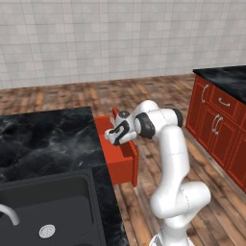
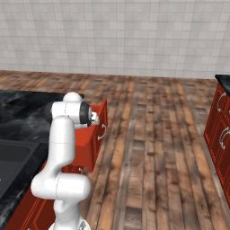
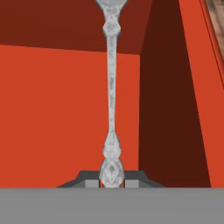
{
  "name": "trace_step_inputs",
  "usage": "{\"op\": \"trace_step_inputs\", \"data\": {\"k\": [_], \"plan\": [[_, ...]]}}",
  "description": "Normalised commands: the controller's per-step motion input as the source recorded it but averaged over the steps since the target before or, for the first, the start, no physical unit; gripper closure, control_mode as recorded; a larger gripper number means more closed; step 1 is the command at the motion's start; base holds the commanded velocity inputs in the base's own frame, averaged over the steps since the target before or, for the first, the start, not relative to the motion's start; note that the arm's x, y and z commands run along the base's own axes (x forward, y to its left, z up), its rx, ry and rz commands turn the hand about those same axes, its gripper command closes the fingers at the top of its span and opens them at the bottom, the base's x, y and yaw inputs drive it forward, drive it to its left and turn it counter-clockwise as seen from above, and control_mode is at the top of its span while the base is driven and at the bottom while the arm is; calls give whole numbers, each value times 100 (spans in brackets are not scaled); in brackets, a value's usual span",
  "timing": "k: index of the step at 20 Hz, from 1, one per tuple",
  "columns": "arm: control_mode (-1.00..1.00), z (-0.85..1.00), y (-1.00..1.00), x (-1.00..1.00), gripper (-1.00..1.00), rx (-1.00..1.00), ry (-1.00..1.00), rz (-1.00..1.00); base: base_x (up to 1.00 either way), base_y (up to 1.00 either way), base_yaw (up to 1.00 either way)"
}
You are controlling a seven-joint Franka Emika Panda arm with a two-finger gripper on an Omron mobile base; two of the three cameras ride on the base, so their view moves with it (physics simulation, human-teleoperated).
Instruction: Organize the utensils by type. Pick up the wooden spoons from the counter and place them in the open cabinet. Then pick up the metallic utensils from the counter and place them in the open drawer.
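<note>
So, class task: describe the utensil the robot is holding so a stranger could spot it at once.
Start at the black counter, then find the open red drawer at its end. Over the drawer's floor the end effector grips a silver spoon by its handle end: slim, ornate and shiny against plain red.

White rounded arm (image 1: 175,163), dark joints, dark claw (image 1: 114,136).

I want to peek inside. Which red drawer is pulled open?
The drawer at the end of the black counter, under the gripper. The red fronts across the floor are shut.
</note>
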Motion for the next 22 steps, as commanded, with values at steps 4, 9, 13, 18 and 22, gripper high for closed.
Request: {"op": "trace_step_inputs", "data": {"k": [4, 9, 13, 18, 22], "plan": [[-100, -39, -33, 2, 100, 0, 1, 0, 0, 0, 0], [-100, -35, -47, 0, 100, 0, 0, 0, 0, 0, 0], [-100, -34, -57, 0, 100, 0, 0, 0, 0, 0, 0], [-100, -34, -62, 0, 100, 0, 0, 0, 0, 0, 0], [-100, -29, -62, 0, 100, 0, 0, 0, 0, 0, 0]]}}
